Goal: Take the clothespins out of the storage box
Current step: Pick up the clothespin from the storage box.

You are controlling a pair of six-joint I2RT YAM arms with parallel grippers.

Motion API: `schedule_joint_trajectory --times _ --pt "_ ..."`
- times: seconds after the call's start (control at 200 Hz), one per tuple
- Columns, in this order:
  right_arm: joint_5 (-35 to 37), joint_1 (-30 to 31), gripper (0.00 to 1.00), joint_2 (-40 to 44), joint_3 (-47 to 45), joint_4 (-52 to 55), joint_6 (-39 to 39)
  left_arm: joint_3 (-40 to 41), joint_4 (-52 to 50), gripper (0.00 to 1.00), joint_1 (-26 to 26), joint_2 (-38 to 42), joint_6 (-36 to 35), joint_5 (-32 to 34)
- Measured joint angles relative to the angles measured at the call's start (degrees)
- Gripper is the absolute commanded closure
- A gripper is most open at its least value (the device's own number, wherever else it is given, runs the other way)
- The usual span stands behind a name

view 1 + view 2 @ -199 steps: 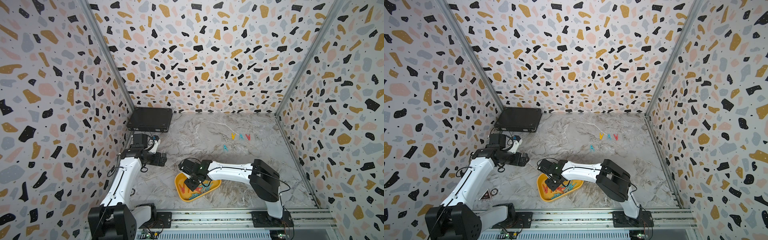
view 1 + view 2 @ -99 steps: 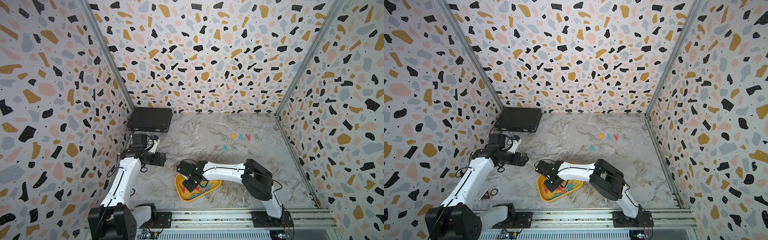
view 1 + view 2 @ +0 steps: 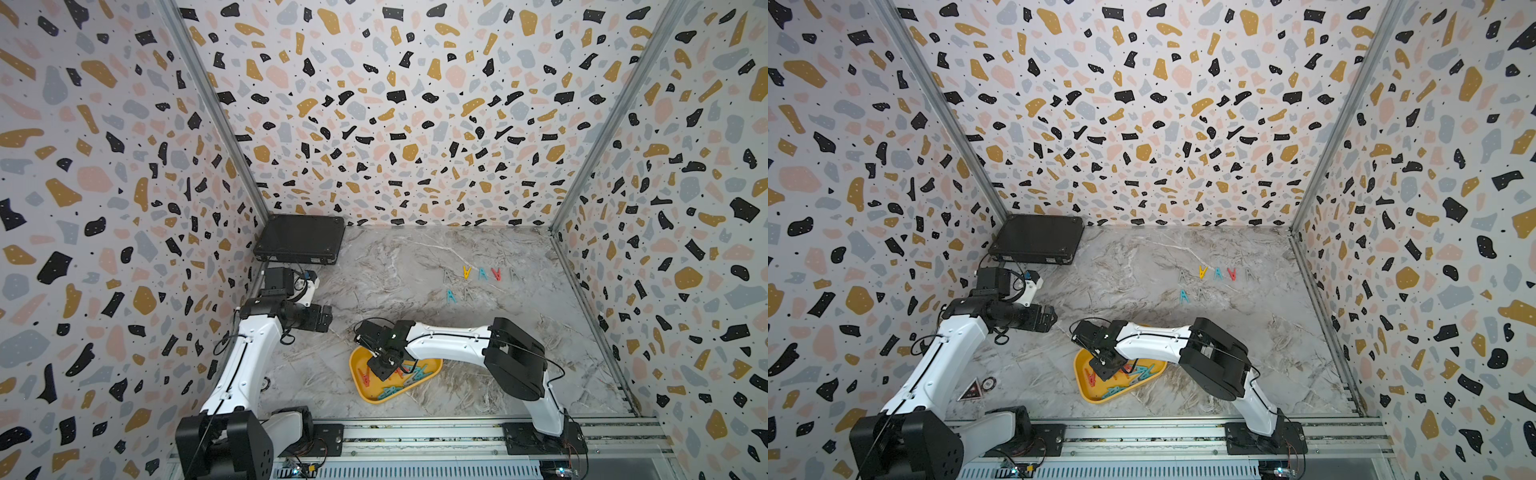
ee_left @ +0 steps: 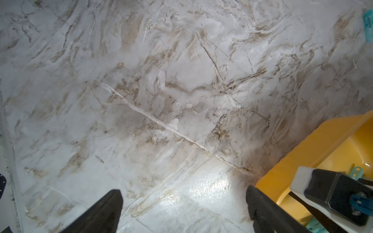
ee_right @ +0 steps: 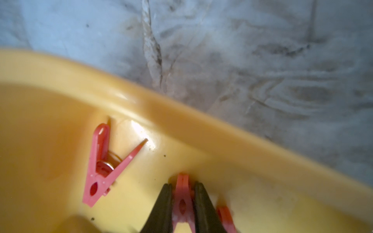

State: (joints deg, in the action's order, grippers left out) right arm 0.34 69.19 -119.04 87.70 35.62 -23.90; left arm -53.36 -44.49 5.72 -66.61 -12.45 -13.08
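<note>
The right claw (image 5: 182, 187) reaches down into the yellow storage box (image 5: 181, 125), its black fingers (image 5: 163, 207) pinched tight on a red clothespin (image 5: 182, 203). That peg's long axis runs in line with the fingers. Its narrow end points past the fingertips to the foot of the box wall, and its other end is cut off by the frame. Just beside the claw a second red clothespin (image 5: 105, 167) lies flat, its V opening toward the same wall. Teal clothespins (image 3: 390, 391) lie in the box near the claw, partly hidden under the arm. Well beyond the claw, a row of clothespins (image 3: 482, 273) lies on the marble table (image 3: 395, 270); the grey ones are faint. The left claw (image 4: 182, 189) hangs over bare table beside the box, jaws spread wide, holding nothing. A triangular sticker (image 3: 971, 390) carries writing too small to read.
</note>
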Motion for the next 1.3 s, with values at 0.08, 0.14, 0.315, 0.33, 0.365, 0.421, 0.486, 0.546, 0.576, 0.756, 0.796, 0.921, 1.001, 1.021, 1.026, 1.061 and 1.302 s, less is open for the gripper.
schedule_joint_trajectory --times 0.08,0.14,0.315,0.33,0.365,0.421,0.486,0.546,0.576,0.756,0.796,0.921,1.001,1.021,1.026,1.061,1.302 --pt "0.1 0.0 0.85 0.9 -0.3 0.0 0.4 0.0 0.0 0.0 0.0 0.0 -0.2 -0.7" --pt "0.2 0.0 0.85 1.7 -0.5 0.0 0.6 0.0 0.0 0.0 0.1 0.0 -0.2 -1.3" --pt "0.7 0.0 0.87 5.0 -0.6 0.0 1.0 0.2 -0.1 0.0 0.1 0.0 -0.3 -2.3" --pt "0.7 0.0 0.87 5.3 -0.6 0.0 1.0 0.2 -0.2 0.0 0.1 0.0 -0.3 -2.4" --pt "0.8 0.0 0.87 6.0 -0.6 0.1 1.1 0.2 -0.2 0.0 0.1 0.0 -0.4 -2.5" --pt "1.1 0.0 0.87 7.0 -0.6 0.2 1.2 0.2 -0.2 0.0 0.1 0.0 -0.4 -2.7" --pt "1.7 0.0 0.88 8.2 -0.6 0.5 1.3 0.2 -0.2 0.0 0.1 0.0 -0.4 -3.0" --pt "2.1 -0.2 0.87 9.3 -0.6 0.9 1.6 0.2 -0.2 0.0 0.1 -0.1 -0.4 -3.2" --pt "2.2 -0.3 0.87 9.9 -0.6 1.1 1.8 0.2 -0.3 0.0 0.1 -0.1 -0.4 -3.4" --pt "2.5 -2.7 0.88 14.5 -0.7 2.8 2.5 0.3 -0.5 0.0 0.1 -0.4 -0.8 -4.7" --pt "2.6 -3.7 0.88 15.7 -0.9 3.1 2.5 0.3 -0.5 0.0 0.1 -0.4 -0.9 -5.0" --pt "3.1 -7.6 0.88 19.7 -2.4 4.2 2.6 0.3 -0.5 0.0 0.1 -0.4 -1.5 -6.2" --pt "3.1 -10.7 0.88 22.1 -3.9 4.7 2.8 0.3 -0.7 0.0 0.1 -0.4 -1.7 -7.0" --pt "3.1 -11.6 0.88 22.8 -4.5 4.9 2.8 0.3 -0.8 0.0 0.1 -0.5 -1.7 -7.3" --pt "3.1 -11.8 0.88 22.9 -4.6 4.9 2.8 0.3 -0.8 0.0 0.1 -0.5 -1.8 -7.3" --pt "3.1 -13.2 0.88 23.8 -5.5 5.2 2.8 0.3 -0.9 0.0 0.1 -0.6 -1.9 -7.6" --pt "2.9 -24.3 0.87 27.5 -11.1 7.7 3.8 0.3 -1.5 0.0 0.1 -1.5 -2.0 -9.0"
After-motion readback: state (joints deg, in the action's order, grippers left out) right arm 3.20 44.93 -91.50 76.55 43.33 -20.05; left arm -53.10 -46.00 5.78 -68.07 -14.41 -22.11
